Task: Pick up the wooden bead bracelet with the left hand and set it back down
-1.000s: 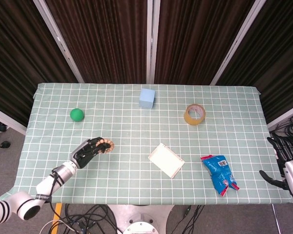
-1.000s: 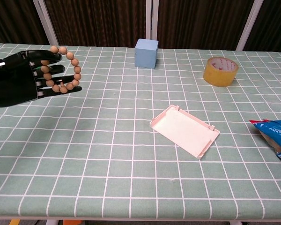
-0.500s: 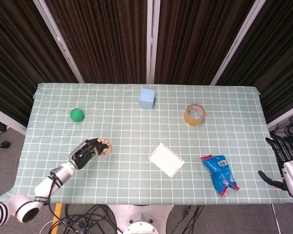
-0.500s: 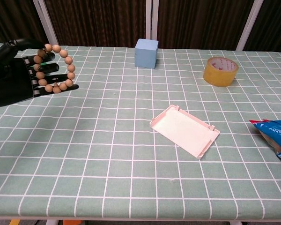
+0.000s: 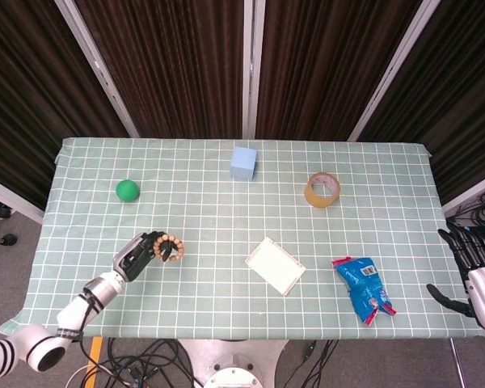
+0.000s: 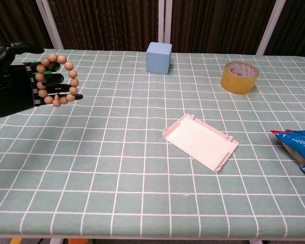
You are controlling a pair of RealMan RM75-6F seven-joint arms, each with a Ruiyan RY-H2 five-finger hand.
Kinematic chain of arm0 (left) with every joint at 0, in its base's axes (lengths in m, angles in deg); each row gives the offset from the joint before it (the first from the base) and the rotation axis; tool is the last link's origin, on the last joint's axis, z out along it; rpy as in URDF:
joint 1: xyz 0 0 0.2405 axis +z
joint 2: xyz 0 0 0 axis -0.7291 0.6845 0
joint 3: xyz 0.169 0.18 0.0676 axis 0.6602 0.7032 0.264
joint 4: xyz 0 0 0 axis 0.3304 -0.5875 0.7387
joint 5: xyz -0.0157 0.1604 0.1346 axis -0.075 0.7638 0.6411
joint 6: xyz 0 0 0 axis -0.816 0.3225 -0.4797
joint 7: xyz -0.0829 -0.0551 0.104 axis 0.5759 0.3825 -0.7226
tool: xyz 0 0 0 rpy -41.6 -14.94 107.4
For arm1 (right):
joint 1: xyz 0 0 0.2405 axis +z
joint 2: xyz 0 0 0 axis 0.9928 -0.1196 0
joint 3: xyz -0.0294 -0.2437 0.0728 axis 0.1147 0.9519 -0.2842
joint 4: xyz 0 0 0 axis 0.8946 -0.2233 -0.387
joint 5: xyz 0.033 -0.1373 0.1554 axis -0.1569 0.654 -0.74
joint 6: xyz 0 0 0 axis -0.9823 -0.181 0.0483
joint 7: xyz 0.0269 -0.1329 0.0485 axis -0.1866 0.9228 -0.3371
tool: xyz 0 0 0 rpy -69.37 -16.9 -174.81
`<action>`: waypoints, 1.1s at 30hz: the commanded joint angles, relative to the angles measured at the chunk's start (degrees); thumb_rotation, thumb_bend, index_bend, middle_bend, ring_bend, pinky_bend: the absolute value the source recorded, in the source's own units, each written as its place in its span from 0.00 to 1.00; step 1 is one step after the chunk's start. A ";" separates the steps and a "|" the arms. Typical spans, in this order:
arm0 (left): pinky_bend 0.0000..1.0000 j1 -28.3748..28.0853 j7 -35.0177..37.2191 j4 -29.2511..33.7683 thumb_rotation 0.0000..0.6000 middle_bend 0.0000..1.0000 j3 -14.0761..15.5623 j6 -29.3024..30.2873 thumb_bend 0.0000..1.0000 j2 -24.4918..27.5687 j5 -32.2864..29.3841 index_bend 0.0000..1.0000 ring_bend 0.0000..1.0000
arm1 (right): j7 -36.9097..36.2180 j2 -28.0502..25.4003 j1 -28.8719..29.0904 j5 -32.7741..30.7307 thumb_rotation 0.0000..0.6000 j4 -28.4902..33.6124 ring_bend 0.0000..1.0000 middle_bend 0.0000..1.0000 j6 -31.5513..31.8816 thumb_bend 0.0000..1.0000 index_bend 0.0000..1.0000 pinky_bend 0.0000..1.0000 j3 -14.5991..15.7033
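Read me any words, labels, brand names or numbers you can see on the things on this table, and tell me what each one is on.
No text can be read.
The blue snack bag carries a white label and red print, too small and blurred to read.
The tape roll, blue cube, pink tray and bead bracelet show no lettering.

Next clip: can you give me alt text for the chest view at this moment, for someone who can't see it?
The robot's black left hand holds a wooden bead bracelet looped over its fingers above a green checked tablecloth. Further right are a blue cube, a roll of yellow tape, a pale pink tray and the edge of a blue snack bag.
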 commanded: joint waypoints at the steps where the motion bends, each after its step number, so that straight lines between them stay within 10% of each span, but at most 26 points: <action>1: 0.17 0.46 -2.10 0.36 0.46 0.75 -0.50 -0.43 0.51 -0.50 -1.81 0.66 0.43 | 0.11 -0.02 0.05 -0.01 1.00 0.09 0.00 0.00 -0.09 0.10 0.00 0.00 -0.01; 13: 0.17 1.24 -4.70 0.70 0.40 0.76 -1.68 -1.78 0.40 -0.95 -3.74 0.68 0.46 | 0.46 -0.12 0.21 -0.11 1.00 0.44 0.00 0.00 -0.47 0.10 0.00 0.00 -0.06; 33: 0.18 2.38 -7.25 1.63 0.79 0.76 -3.06 -2.63 0.59 -0.96 -4.66 0.68 0.46 | -0.16 -0.16 -0.16 0.25 1.00 0.06 0.00 0.00 0.28 0.10 0.00 0.00 0.05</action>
